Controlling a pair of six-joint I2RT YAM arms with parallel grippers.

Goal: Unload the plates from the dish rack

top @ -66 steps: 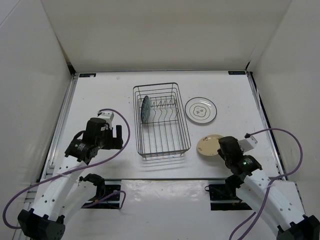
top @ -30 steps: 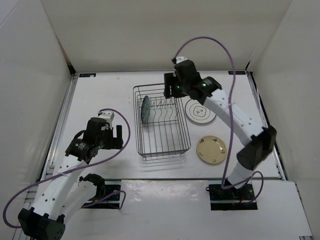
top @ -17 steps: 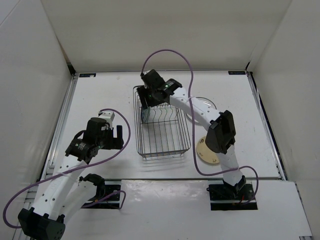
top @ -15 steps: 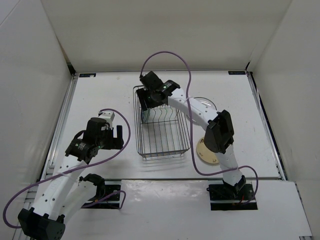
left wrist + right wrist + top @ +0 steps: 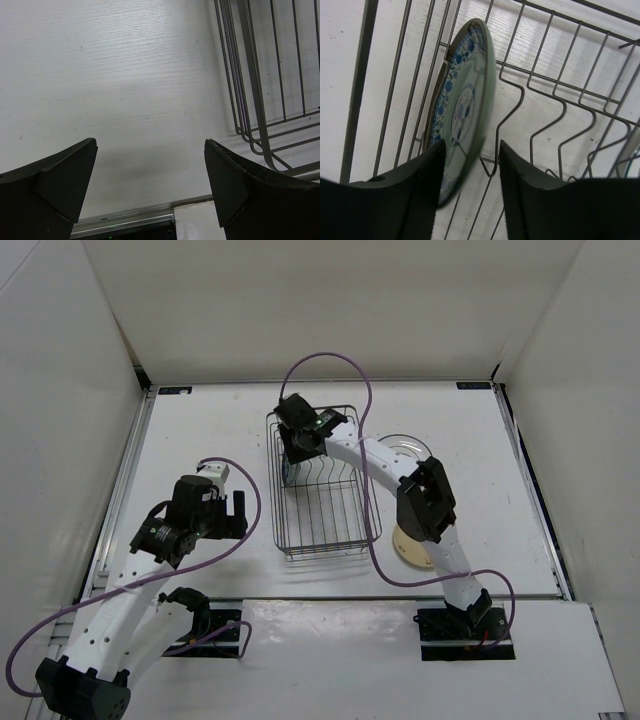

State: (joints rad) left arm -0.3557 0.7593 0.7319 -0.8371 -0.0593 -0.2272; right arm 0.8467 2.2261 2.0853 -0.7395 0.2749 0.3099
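The dish rack (image 5: 322, 512) stands at mid-table. The blue-teal patterned plate (image 5: 460, 107) stands on edge among the tines at its far left; it also shows in the top view (image 5: 288, 476). My right gripper (image 5: 470, 160) is down in the rack, open, its fingers either side of the plate's near edge, and shows in the top view (image 5: 296, 445). The white ringed plate (image 5: 420, 449) and the cream plate (image 5: 404, 542) lie flat right of the rack, partly hidden by my right arm. My left gripper (image 5: 238, 512) is open and empty left of the rack.
In the left wrist view, the rack's near left corner (image 5: 255, 105) is just right of my left gripper (image 5: 150, 150). White walls enclose the table on three sides. My right arm's purple cable (image 5: 330, 365) loops above the rack.
My right arm swung from beside the cream plate across to the rack's far left and now has its fingers around the blue plate. The left arm has not moved.
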